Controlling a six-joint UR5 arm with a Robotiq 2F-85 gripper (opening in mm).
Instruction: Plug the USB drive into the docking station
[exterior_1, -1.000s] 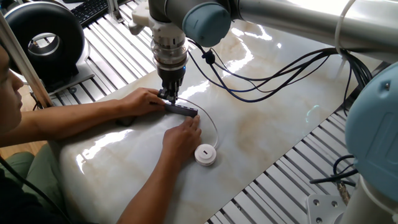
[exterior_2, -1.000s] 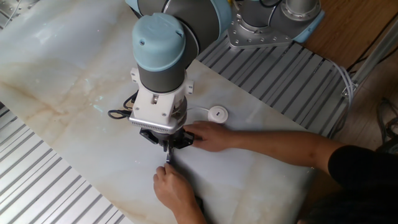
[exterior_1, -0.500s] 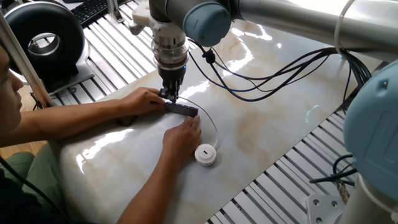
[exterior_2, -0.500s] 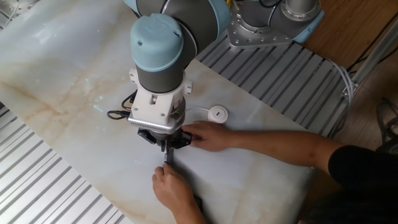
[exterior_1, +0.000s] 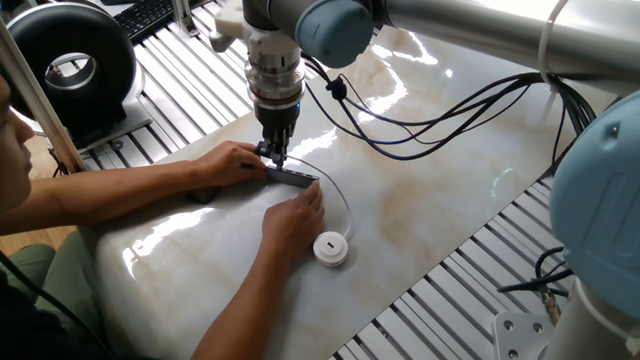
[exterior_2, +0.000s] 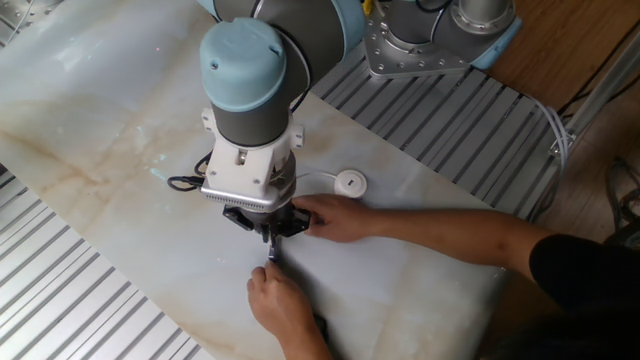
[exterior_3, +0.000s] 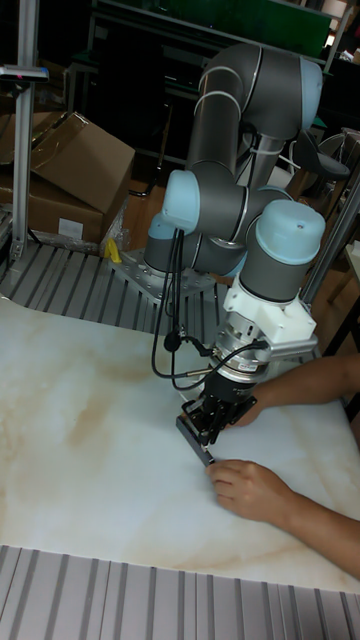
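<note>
One fixed view: docking station (exterior_1: 292, 177) flat, long axis possibly right-down.

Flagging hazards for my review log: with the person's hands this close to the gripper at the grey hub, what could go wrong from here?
1. The gripper sits at one end of the docking station with a hand right beside it; fingers could get pinched.
2. The other hand steadies the hub; if it slips, the bar may shift and the plug miss its port.
3. The thin white cable arcs back to the round white puck; a tug could drag that puck.
</note>
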